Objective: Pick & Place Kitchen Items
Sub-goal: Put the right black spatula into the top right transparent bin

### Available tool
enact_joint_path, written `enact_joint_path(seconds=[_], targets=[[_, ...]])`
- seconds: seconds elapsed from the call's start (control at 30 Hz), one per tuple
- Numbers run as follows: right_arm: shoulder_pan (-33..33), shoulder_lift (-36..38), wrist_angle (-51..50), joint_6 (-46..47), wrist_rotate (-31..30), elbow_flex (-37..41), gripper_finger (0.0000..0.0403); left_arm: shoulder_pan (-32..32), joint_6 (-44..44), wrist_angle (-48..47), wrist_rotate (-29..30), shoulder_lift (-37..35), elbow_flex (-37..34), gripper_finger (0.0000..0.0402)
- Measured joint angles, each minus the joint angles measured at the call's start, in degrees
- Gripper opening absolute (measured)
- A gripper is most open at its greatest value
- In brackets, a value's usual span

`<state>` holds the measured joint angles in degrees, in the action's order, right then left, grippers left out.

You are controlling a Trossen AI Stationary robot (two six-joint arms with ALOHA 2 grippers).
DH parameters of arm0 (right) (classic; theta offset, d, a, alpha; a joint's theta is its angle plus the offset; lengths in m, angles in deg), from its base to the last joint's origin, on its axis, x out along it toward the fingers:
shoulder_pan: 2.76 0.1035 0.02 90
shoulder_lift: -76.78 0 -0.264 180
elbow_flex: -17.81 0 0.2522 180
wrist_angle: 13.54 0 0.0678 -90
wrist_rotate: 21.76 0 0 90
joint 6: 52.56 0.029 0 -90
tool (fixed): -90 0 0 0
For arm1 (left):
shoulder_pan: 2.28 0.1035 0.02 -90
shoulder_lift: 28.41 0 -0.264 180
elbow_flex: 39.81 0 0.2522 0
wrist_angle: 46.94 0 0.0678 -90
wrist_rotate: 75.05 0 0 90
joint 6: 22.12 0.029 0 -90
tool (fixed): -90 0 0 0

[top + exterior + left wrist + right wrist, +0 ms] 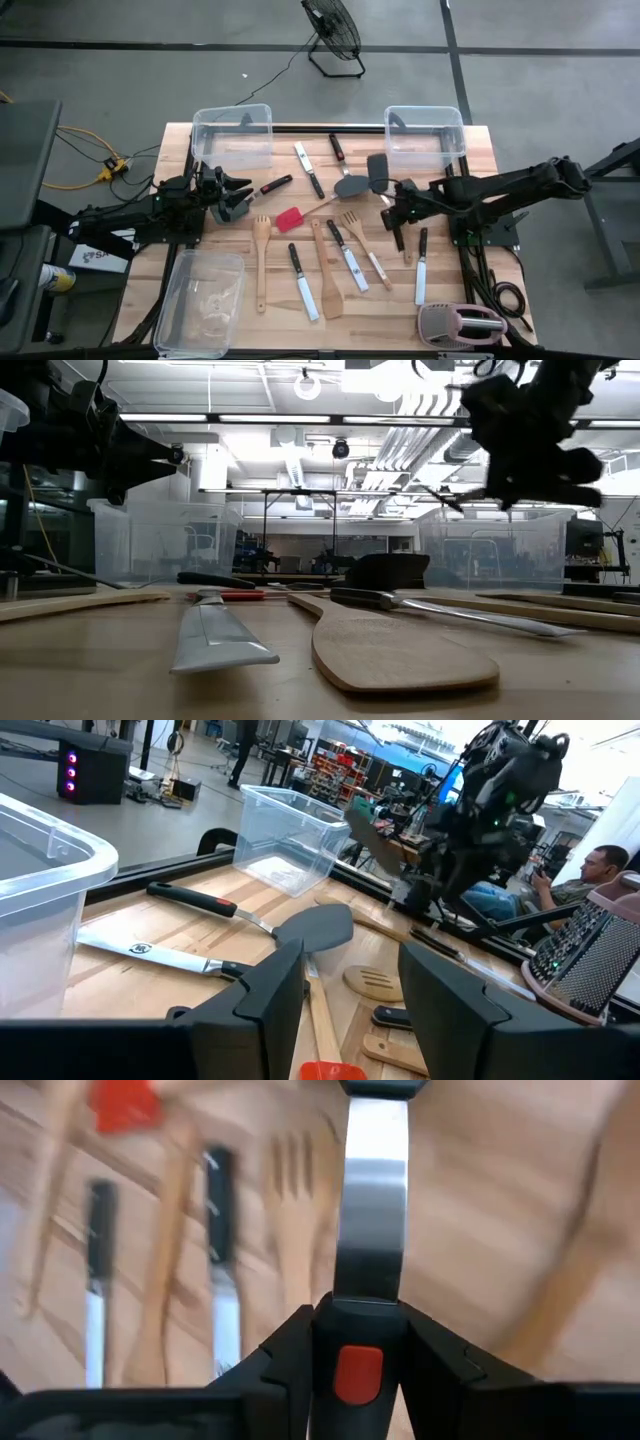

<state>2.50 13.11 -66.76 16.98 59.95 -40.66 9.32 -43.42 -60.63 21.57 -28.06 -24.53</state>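
Note:
My right gripper (393, 207) is shut on a black spatula (378, 172) with a steel shaft and a black handle bearing a red dot. The spatula also shows in the left wrist view (372, 832), held above the table. My left gripper (238, 203) is open and empty over the table's left part, near a red-and-black-handled spatula (272, 187). Its fingers (268, 990) stand apart. A small red spatula (290, 218), a grey spatula (350, 187), wooden spoons (262, 262), a forked turner (362, 240) and black-handled white-bladed knives (302, 285) lie flat on the wood. My right gripper pinches the spatula's black handle (358, 1342) between its two fingers, at the end next to the steel shaft (372, 1210). The spatula runs on straight ahead of the fingers to its black head. It is lifted clear of the table and tilted.
Two clear bins stand at the far edge (232, 135) (425, 135), and a third (200, 300) at the near left. A pink-and-grey grater (460, 325) stands at the near right. A person (590, 870) sits beyond the table.

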Motion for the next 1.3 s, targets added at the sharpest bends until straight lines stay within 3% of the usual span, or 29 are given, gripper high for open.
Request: enact_joint_path(seconds=[0.3,0.67,0.9,1.1,1.3], targets=[[-1.7,6.0,10.2,-17.8,-10.7,-0.2,0.0107,0.0,0.0,0.0,0.0,0.0,0.0,0.0163],[-12.4,8.9,5.3,-49.6,-16.0,-12.3,0.0108,0.0,0.0,0.0,0.0,0.0,0.0,0.0163],[-20.3,8.8,2.5,-65.3,-26.5,-14.6,0.0109,0.0,0.0,0.0,0.0,0.0,0.0,0.0163],[-27.8,5.4,-0.2,-71.3,-38.5,-14.6,0.0111,0.0,0.0,0.0,0.0,0.0,0.0,0.0163],[-33.1,-0.8,-2.1,-66.3,-41.6,-14.6,0.0111,0.0,0.0,0.0,0.0,0.0,0.0,0.0163]])
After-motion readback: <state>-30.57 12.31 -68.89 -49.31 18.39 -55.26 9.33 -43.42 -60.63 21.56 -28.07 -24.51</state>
